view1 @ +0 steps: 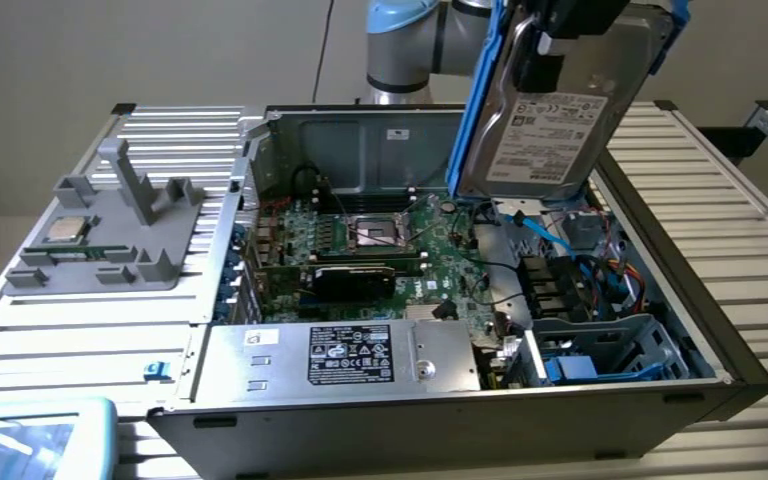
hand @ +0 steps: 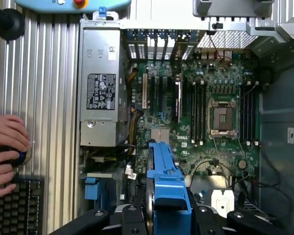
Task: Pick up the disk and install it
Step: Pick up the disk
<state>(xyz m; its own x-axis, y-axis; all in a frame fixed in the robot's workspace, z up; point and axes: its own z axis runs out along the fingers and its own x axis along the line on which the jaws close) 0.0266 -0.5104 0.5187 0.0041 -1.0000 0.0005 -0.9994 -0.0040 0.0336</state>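
Note:
The disk (view1: 555, 140), a silver-grey hard drive with a white label and blue rails, hangs upright on its edge above the back right part of the open computer case (view1: 684, 270). My gripper (view1: 551, 65) comes down from above and is shut on the disk, black fingers against its labelled face. In the wrist view the disk (hand: 167, 176) appears edge-on as a blue rail between my gripper (hand: 169, 215) fingers. Below it lie the motherboard and cables.
Inside the case are the motherboard (view1: 371, 240), a silver power supply (view1: 344, 355) with a black label and a metal drive cage (view1: 611, 345). A grey fixture (view1: 117, 230) holding a CPU chip (view1: 71, 228) stands at the exterior view's left. A person's hands (hand: 7, 152) rest by a keyboard (hand: 17, 205).

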